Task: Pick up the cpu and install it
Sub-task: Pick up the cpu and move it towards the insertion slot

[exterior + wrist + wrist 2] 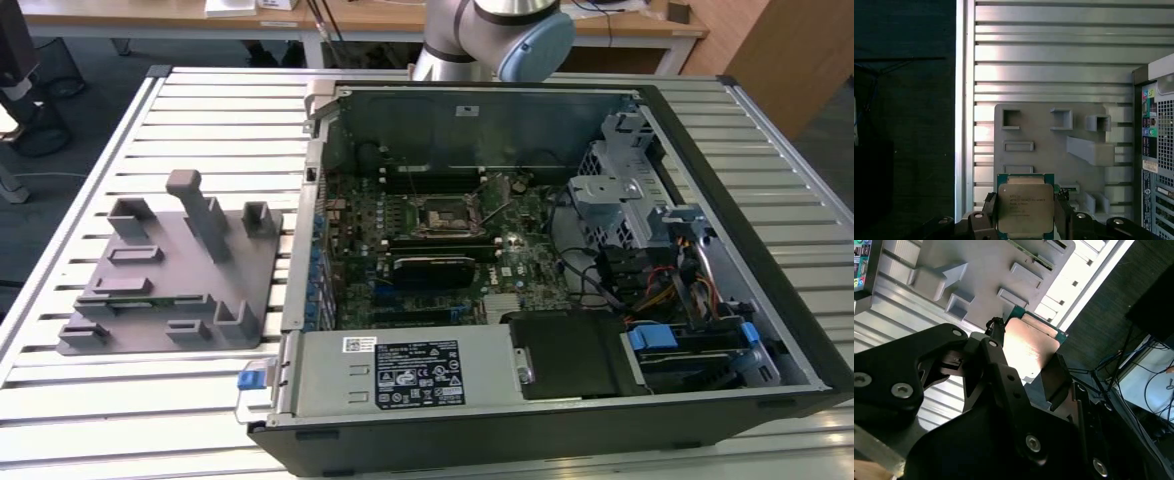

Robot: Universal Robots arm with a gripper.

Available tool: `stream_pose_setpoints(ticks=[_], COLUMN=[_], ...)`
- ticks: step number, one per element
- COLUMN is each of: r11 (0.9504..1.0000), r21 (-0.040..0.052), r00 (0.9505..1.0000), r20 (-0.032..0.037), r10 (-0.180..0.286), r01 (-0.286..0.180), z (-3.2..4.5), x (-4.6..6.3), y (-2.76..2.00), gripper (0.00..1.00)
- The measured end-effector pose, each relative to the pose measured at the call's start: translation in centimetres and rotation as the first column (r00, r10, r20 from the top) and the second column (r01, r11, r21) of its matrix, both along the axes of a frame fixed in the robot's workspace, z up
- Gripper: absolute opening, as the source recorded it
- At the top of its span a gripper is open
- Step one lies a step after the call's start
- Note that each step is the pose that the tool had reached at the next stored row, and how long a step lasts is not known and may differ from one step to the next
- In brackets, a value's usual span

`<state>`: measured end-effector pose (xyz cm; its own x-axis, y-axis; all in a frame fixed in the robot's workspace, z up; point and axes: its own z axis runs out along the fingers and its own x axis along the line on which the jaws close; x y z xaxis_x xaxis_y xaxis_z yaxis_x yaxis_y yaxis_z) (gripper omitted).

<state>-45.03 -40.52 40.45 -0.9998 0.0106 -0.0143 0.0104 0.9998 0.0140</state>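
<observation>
- Two black fingers (990, 212) of the pincer (1025, 222) are clamping the cpu (1025, 207) by its opposite edges in both wrist views, standing only as far apart as the chip is wide.
- The cpu is hanging in that grip, its silvery top plate facing the first wrist view; the grey holder block (1044, 155) and the slatted worktop (1054, 50) are lying behind it.
- Beside the holder block, the computer case (747, 190) is lying open on the worktop, holding a motherboard (360, 215) with a dark square socket (438, 215), cables and drive cages.
- Several lines of print are showing on the cpu's plate, and a white-and-black label (418, 372) is sitting on the case's silver box (334, 375); both are too small to make out.
</observation>
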Motion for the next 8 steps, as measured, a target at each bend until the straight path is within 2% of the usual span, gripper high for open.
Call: stream_pose_setpoints(ticks=[3,8], r11=[1.0000,1.0000], r21=[0.0001,0.0000], r00=[1.0000,1.0000], r20=[0.0001,0.0000], r10=[0.000,0.000], r01=[0.000,0.000], z=[0.33,0.36], x=[0.00,0.00], y=[0.00,0.00], gripper=[0.54,0.54])
